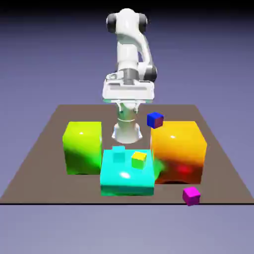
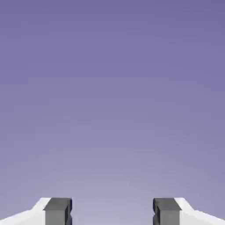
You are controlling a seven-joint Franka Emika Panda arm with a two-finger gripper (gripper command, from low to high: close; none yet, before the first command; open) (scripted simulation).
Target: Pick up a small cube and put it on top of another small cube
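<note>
The small cube (image 1: 191, 195), plain magenta, rests on the brown table near its front edge, toward the exterior view's right. My gripper (image 1: 128, 95) hangs high above the table's far side, well away from that cube. In the hand view my gripper (image 2: 112, 213) is open: the grey fingertips (image 2: 57, 211) stand wide apart, with only the blue-violet backdrop between them. A small yellow cube (image 1: 139, 159) and a small cyan cube (image 1: 118, 155) sit on a big cyan block (image 1: 126, 178). A small dark blue cube (image 1: 155, 119) lies on top of the orange block.
A big green block (image 1: 83, 147) stands at the exterior view's left and a big orange block (image 1: 178, 151) at its right, flanking the cyan block. The brown table (image 1: 44, 163) ends just in front of the magenta cube.
</note>
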